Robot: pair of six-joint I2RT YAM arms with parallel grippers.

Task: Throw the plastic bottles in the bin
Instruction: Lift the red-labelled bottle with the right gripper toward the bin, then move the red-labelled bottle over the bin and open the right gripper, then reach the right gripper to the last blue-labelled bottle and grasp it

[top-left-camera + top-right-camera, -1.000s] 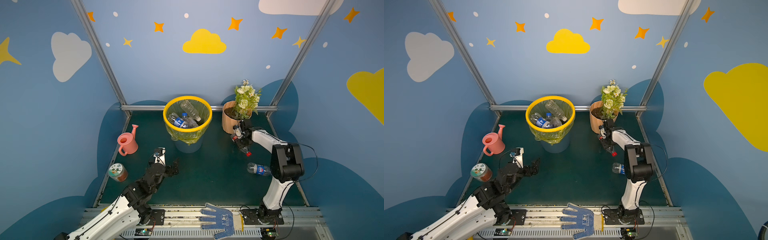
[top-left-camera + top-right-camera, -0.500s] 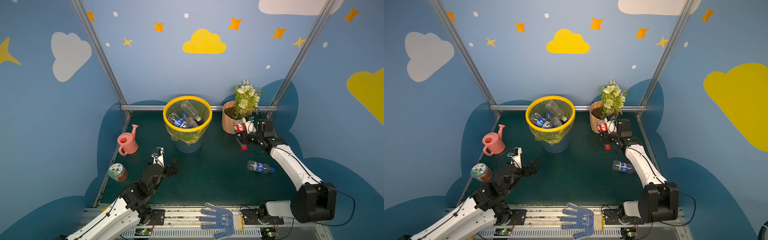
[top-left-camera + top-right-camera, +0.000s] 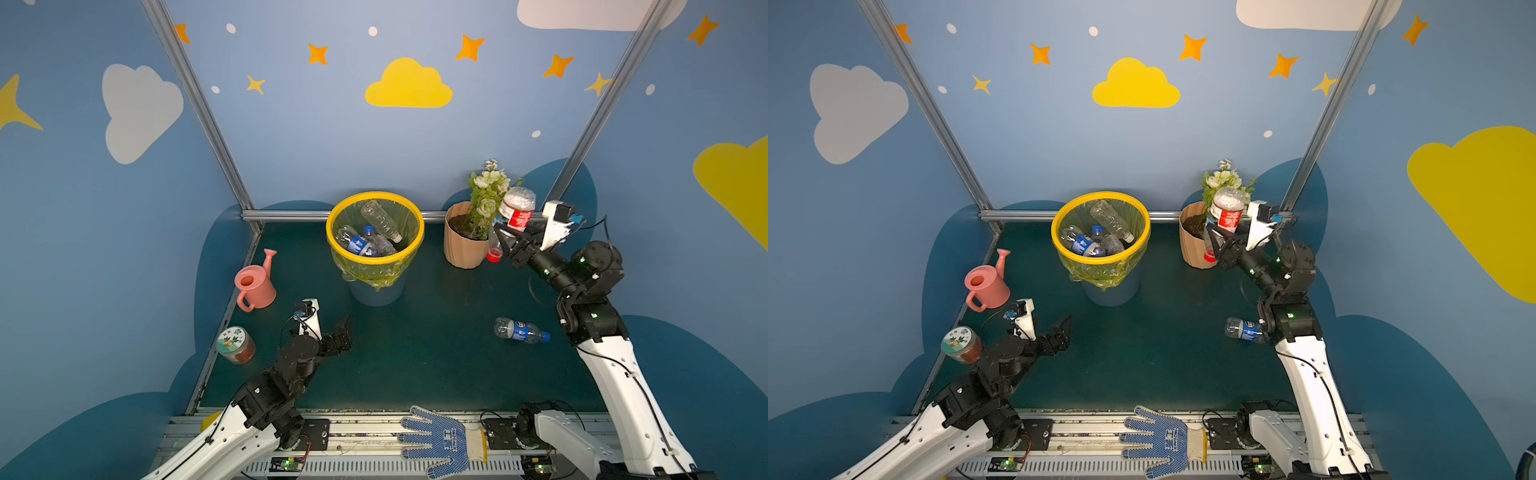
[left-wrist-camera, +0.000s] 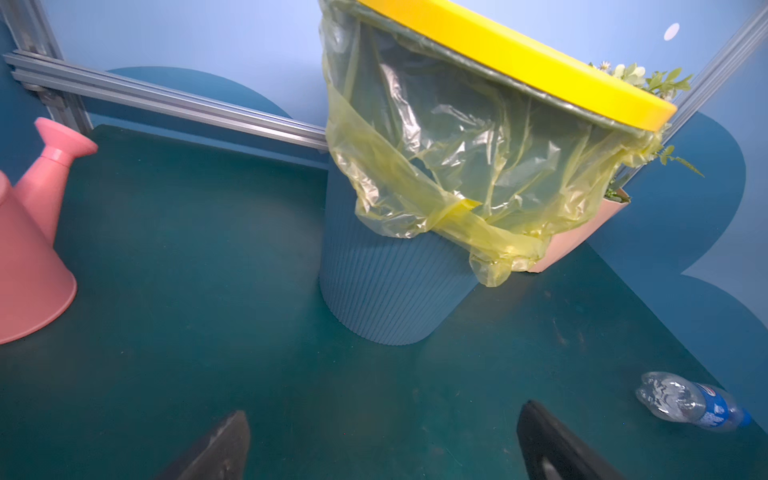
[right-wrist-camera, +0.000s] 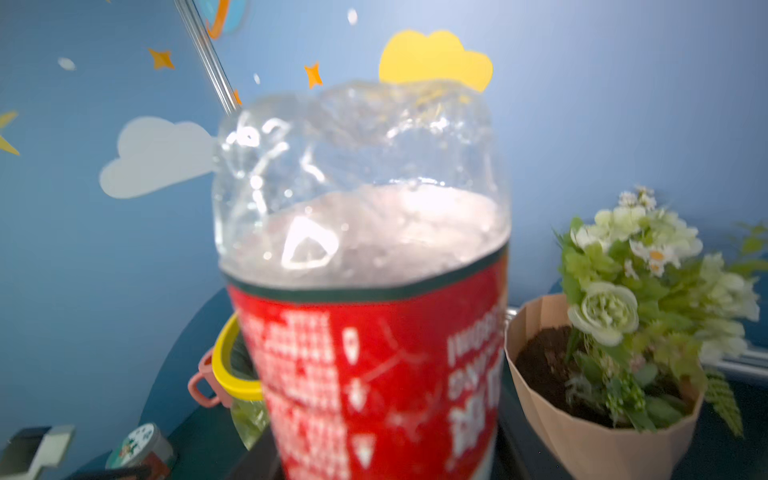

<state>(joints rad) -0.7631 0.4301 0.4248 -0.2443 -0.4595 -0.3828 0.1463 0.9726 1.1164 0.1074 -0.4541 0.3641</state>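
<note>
Bottle w/ red label (image 3: 516, 210) is up in my right claw (image 3: 505, 237), off the table (image 3: 415, 353), just beside the flowerpot (image 3: 463, 249) at the back right. Claw's shut tight on it at the neck end, below the label. The wrist view shows only the bottle body, not the grip. Long axis approx upright, upside down: red cap (image 3: 493, 254) low, clear base high. In both top views that reads base at 1 o'clock, cap at 7.

Key relation: bin (image 3: 332, 232) lies at 9 o'clock from right claw, w/ the flowerpot and its flowers (image 3: 488, 187) btwn the two. So, my guess, the carry goes toward 9 o'clock and must clear the flowers and the bin's rim before I let go. Cap-down should drop in clean. A few bottles in the bin (image 3: 376, 241) already.

Loose bottle (image 3: 519, 330) lies flat on the table at 6 o'clock from right claw, near my right arm (image 3: 615, 374). Its axis runs 9 to 3 o'clock, blue cap at 3. Left claw (image 3: 344, 336) is wide open, empty, low over the table btwn 6 and 7 o'clock from the bin. It's well apart from the loose bottle, so right arm's nearer for that one too.
</note>
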